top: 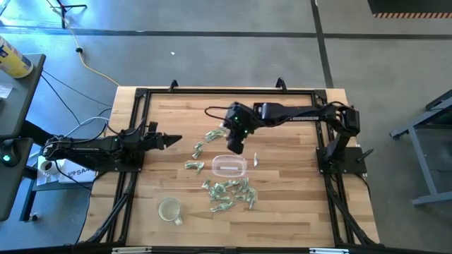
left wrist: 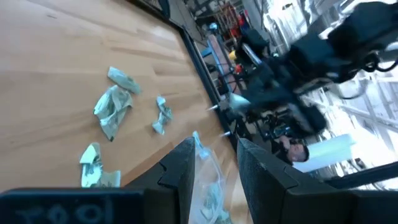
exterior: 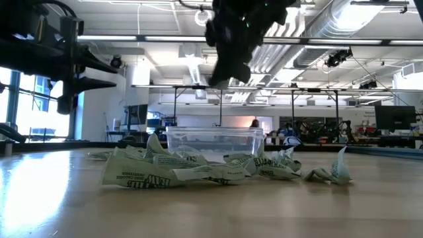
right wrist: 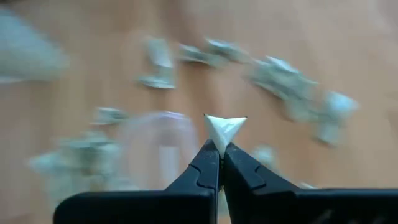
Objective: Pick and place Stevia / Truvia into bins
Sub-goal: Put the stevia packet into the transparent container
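above tub, right tool pinching sachet

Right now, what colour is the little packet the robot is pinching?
White; the packet shows best in the right wrist view, pinched in the right gripper.

light: bright overhead strips, window glare | blur: right wrist background smeared, perhaps motion

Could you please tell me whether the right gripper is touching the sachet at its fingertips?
Touching. The right wrist view shows the right gripper shut, with a pale sachet pinched between its fingertips.
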